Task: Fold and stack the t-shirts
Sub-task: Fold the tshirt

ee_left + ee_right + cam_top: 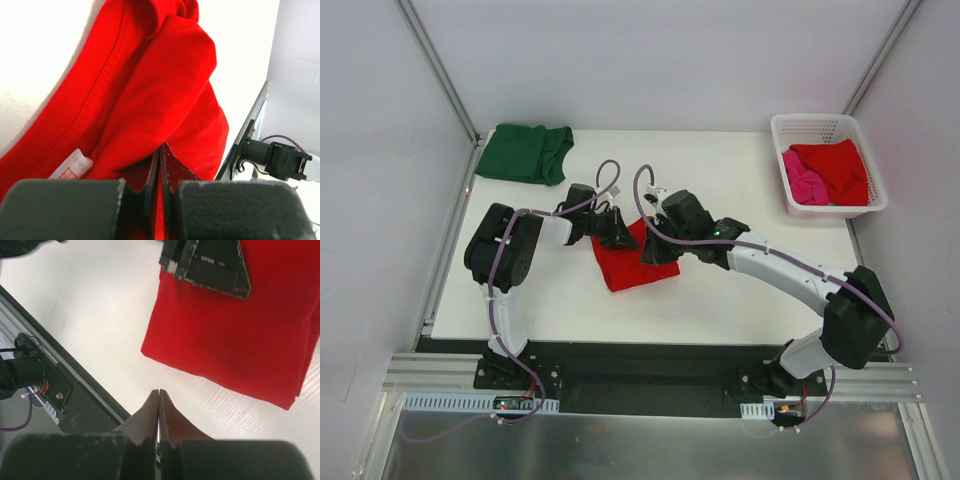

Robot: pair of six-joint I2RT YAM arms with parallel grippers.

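A bright red t-shirt (632,265) lies folded in the middle of the table. My left gripper (617,232) is at its far left corner, jaws shut, with the tips (160,146) pushed against a fold of the red cloth (170,85); I see nothing pinched between them. At the shirt's right edge, my right gripper (658,250) is shut and empty, and its tips (158,391) hover above the red shirt (235,335). A dark green t-shirt (525,152) lies folded at the back left. Another red t-shirt (838,168) and a pink one (804,180) sit in the basket.
The white lattice basket (825,124) stands at the back right corner. A white care label (72,165) shows on the red cloth. Grey walls enclose the table (720,300) on both sides, and a black rail (65,380) runs along its near edge.
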